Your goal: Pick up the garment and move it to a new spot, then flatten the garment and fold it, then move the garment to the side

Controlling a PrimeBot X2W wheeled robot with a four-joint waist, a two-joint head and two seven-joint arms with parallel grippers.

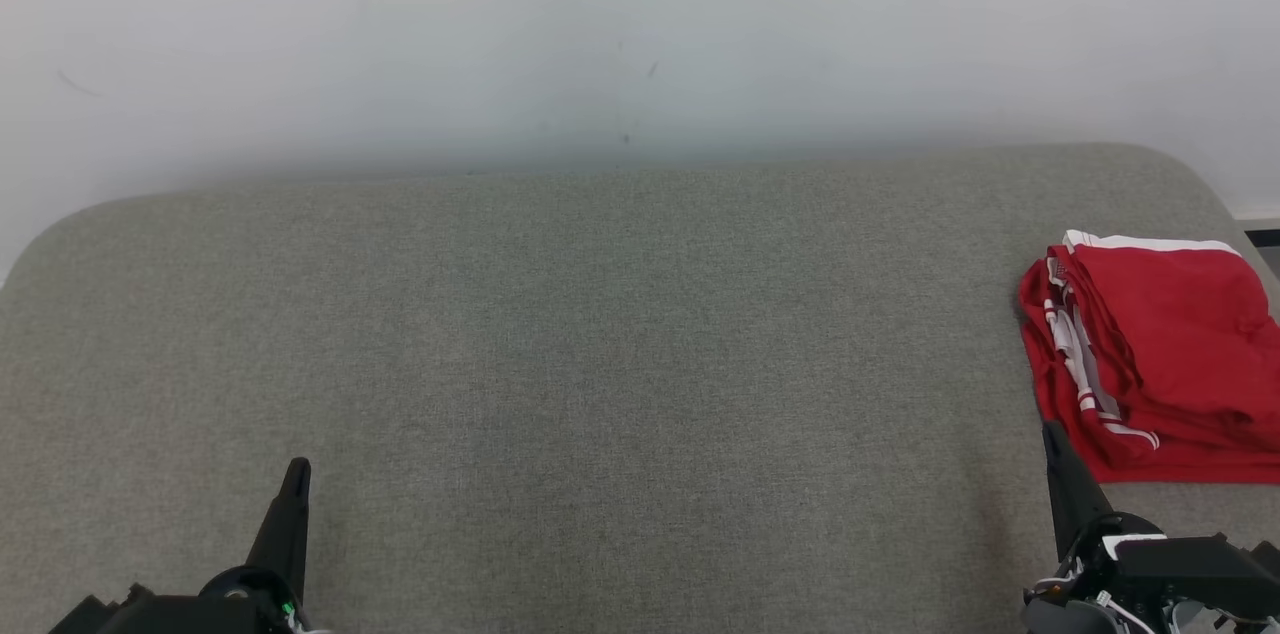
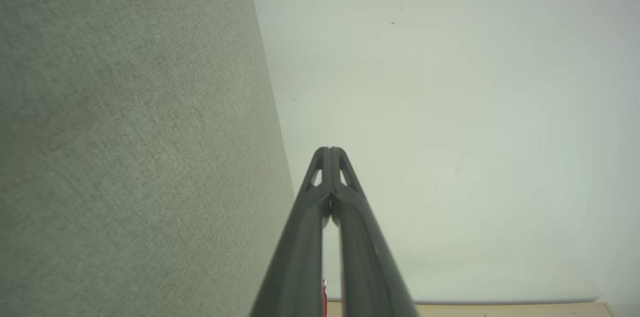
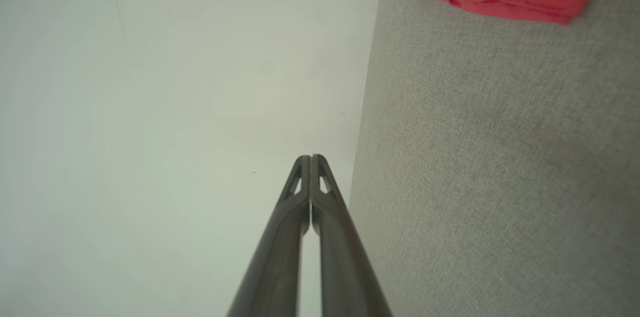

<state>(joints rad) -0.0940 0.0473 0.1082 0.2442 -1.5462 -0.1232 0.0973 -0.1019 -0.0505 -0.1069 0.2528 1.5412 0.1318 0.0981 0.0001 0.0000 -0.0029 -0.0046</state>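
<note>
Now your right claw (image 1: 1056,442) sits just beside the near-left corner of the folded red garment with white side stripes (image 1: 1170,354). Its fingers are pressed together and hold nothing. The garment lies at the right edge of the grey fabric-covered bench (image 1: 600,364), its striped edge running away from you. Your left claw (image 1: 296,474), likewise closed and empty, is well apart, far to the garment's left. Any further nudge looks like work for your right arm.

Looks like lab/test rm: grey fabric-topped table (image 1: 600,364), rounded corners, against plain scuffed white wall (image 1: 640,24).
</note>
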